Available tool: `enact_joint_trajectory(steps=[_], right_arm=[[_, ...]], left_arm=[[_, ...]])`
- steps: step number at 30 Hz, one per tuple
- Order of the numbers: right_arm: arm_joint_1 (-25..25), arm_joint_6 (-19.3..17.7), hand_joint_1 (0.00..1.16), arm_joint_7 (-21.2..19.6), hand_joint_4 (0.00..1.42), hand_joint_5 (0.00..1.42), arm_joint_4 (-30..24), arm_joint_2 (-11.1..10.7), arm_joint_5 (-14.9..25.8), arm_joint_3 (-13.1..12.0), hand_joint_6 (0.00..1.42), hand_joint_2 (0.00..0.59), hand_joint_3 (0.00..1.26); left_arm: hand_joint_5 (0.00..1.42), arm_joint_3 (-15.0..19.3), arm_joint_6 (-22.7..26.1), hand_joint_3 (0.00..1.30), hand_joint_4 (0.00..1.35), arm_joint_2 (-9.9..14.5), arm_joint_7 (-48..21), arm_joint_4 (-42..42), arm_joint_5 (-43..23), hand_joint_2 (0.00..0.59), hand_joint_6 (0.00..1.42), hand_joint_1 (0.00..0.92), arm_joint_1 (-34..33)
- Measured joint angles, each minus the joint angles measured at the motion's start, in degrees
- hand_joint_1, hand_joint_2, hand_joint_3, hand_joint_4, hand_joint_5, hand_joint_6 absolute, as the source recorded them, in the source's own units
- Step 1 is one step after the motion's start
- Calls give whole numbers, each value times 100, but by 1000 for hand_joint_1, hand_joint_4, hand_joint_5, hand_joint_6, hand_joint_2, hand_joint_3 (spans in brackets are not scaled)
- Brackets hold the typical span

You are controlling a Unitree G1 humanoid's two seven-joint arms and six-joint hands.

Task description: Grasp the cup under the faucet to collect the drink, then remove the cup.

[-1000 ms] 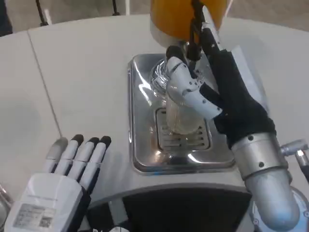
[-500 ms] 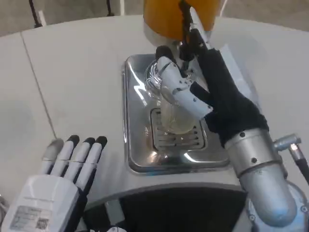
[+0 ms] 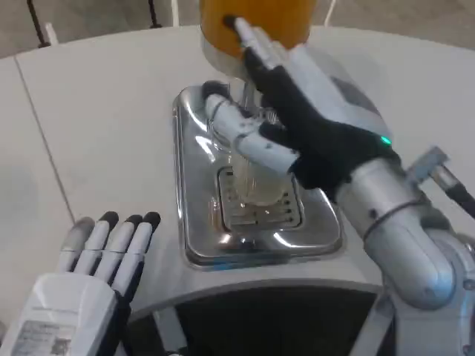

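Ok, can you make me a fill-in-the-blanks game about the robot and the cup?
1. The right robot hand is open above the clear ____.
2. The cup stands on a shiny metal ____.
3. The left robot hand is above the ____ table.
4. The drink tank behind the cup is ____.

Missing words: cup; tray; white; orange

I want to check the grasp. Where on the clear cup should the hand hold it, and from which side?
Probably around the upper wall of the cup, from the robot's right: it stands upright on the drip tray, under the orange dispenser.
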Motion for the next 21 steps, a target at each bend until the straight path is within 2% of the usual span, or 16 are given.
enact_joint_trajectory(steps=[6, 10, 15, 21], right_arm=[[-250, 17, 24, 531, 0, 0, 72, -119, -640, 205, 62, 537, 14], [-253, -1, 28, 617, 0, 0, 96, -72, -913, 254, 63, 542, 14], [-253, -110, 31, 794, 0, 0, 129, -61, -1106, 256, 63, 543, 14], [-243, -125, 38, 874, 0, 0, 147, 83, -1245, 229, 63, 550, 14]], left_arm=[[0, 0, -27, 0, 0, 0, -1, 107, -41, 82, 0, 0, -48], [0, 7, -49, 0, 0, -3, -1, 154, -255, 76, 0, 0, -112], [0, 72, -75, 0, 0, -135, -137, 290, -913, 65, 0, 0, -382], [0, 142, 15, 0, 0, -378, -417, 590, -1564, 56, 0, 0, -979]])
